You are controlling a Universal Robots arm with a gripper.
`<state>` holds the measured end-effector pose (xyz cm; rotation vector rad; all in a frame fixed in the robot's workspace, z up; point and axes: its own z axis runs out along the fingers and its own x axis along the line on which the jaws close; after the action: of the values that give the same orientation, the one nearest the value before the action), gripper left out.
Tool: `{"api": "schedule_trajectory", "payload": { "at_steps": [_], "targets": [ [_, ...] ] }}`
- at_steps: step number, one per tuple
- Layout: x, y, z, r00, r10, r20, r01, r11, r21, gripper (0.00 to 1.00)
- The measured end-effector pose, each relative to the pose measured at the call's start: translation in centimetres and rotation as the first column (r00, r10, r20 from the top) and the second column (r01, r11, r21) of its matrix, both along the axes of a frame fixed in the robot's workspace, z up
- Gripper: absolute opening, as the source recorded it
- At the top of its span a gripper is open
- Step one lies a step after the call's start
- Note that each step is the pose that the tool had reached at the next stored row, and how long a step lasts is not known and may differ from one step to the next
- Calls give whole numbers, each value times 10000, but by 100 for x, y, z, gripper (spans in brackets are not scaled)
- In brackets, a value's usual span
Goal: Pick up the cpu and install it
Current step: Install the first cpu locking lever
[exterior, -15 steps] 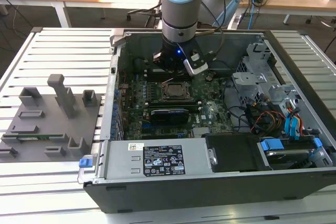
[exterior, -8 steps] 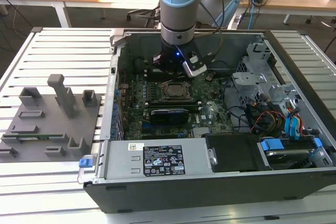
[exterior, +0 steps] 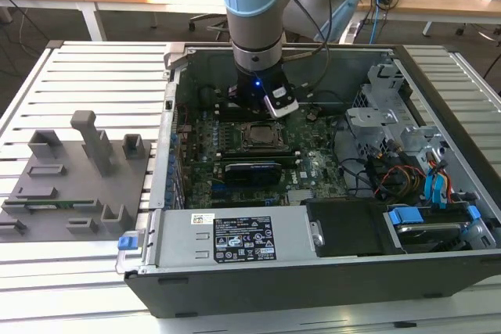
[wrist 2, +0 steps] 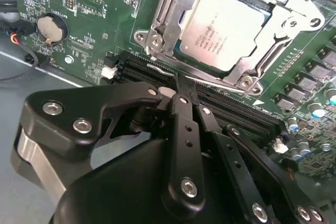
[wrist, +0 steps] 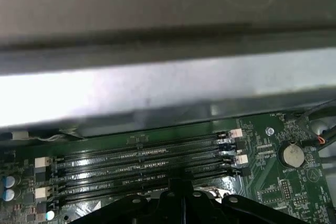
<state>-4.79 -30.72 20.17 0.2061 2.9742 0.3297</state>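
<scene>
Closed, empty claw [wrist 2: 181,85] hangs straight down over memory slots [wrist: 142,156] (cpu [wrist 2: 223,30] sits socketed beside)

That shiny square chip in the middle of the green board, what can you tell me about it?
The cpu is a flat square chip with a silver-grey metal top, faint print on it and a pale border. It lies flat in its socket on the green motherboard, with a metal retention frame around its edges. In the exterior view it sits near the middle of the open computer case, just below the gripper. Nothing grips it.
</scene>
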Motion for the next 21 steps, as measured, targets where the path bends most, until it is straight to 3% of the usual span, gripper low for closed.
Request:
{"api": "schedule_trajectory", "payload": {
  "at_steps": [2,8,13,17,21],
  "targets": [
    [0,2,-38,9994,-336,0,336,9994,0,11],
    [0,2,-49,9989,-467,0,467,9989,-3,11],
    [0,2,7,9989,-470,0,470,9989,-2,11],
    [-4,5,15,9987,-501,6,501,9987,-2,11],
    [-6,8,14,9947,-1032,12,1032,9947,-1,11]
  ]
}}
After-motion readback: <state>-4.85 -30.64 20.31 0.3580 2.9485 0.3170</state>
